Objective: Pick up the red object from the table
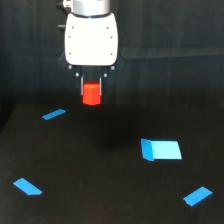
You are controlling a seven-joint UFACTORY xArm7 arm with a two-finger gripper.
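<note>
A white robot arm hangs at twelve o'clock over a black bench [100,200]. Its pincer [91,89] grips the red block [91,94], which appears lifted clear of the surface, so the pick-up looks essentially done. Four flat blue pieces lie at ten, four, five and eight o'clock. No containers are visible.
</note>
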